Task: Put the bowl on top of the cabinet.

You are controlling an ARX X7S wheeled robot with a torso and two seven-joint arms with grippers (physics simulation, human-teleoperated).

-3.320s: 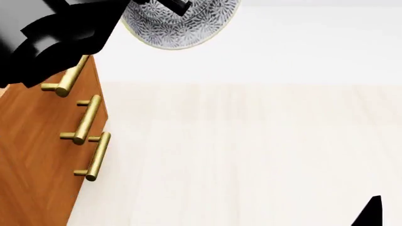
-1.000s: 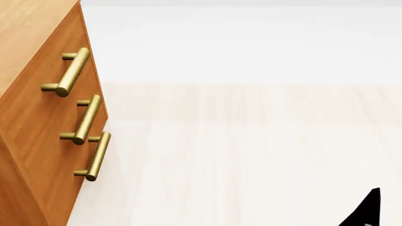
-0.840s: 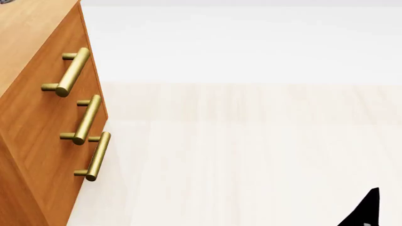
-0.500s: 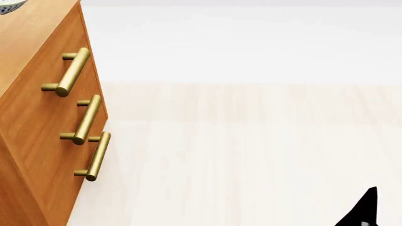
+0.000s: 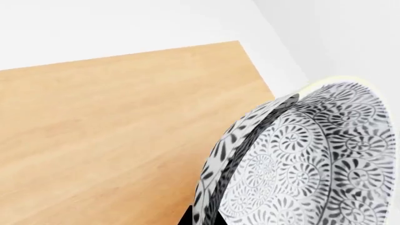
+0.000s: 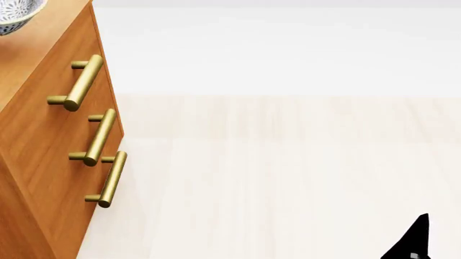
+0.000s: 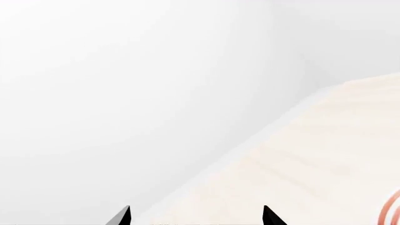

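Head view, far left: the bowl point(image 6: 16, 15) sits at the top corner of the frame over the cabinet point(image 6: 51, 140), above its pale wood top; whether it rests on the wood or hangs just above it I cannot tell from here. Below it three brass handles point(image 6: 81, 82) run down the cabinet front, and pale floor fills the rest.

From the left wrist camera the bowl point(image 5: 300, 159) is tilted on its edge close to the lens, with the cabinet top point(image 5: 119, 131) spread beneath it. Only a dark sliver of the left gripper point(image 5: 186, 218) shows by the rim, so it looks clamped on the bowl, though the fingers themselves are hidden.

To do this well, I'd level the bowl, lower it until its base meets the wood well inside the edge, then let go and lift straight up.

At the far right, the right gripper point(image 7: 195, 216) shows two dark fingertips standing apart, holding nothing, low beside the body. A red-ringed plate edge point(image 7: 390, 213) peeks in nearby.
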